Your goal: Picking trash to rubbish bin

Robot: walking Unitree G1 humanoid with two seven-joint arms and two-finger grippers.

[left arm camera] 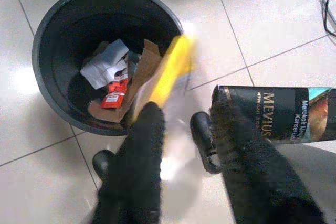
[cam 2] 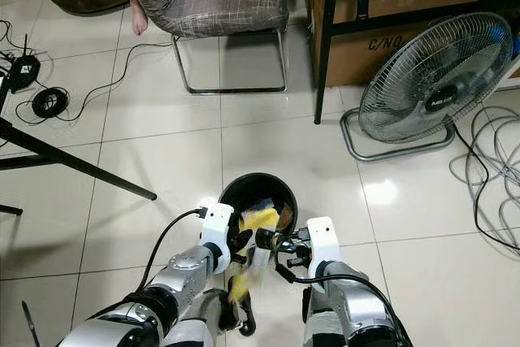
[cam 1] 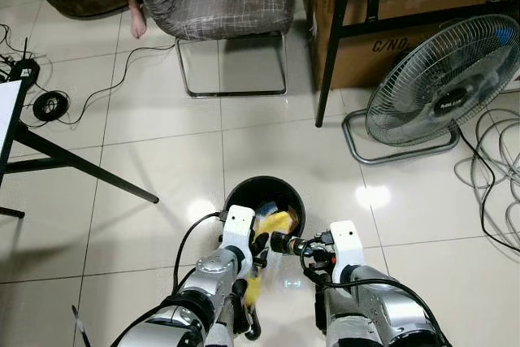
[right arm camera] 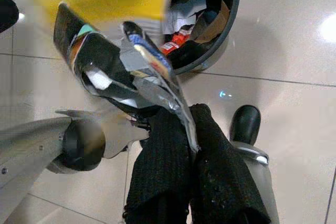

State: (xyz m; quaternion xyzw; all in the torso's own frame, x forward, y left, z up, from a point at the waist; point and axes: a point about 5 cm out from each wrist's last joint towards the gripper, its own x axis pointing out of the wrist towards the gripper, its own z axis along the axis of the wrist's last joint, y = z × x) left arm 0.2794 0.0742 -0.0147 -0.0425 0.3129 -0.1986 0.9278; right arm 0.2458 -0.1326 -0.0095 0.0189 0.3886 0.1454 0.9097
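Close up, right hand (right arm camera: 181, 129) pinches crumpled packet (right arm camera: 113, 66); left hand (left arm camera: 181, 129), fingers spread, over black bin (left arm camera: 52, 30).

Yellow wrapper (cam 1: 275, 223) over trash-filled black bin (cam 1: 237, 195)

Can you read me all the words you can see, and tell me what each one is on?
"MEVIUS": on the dark packet held by the right gripper.
"Merokok...", "Kanker...": small lines on that packet, partly readable.
"C/NO.": on the cardboard box under the desk.
Fan hub label: too small to read.
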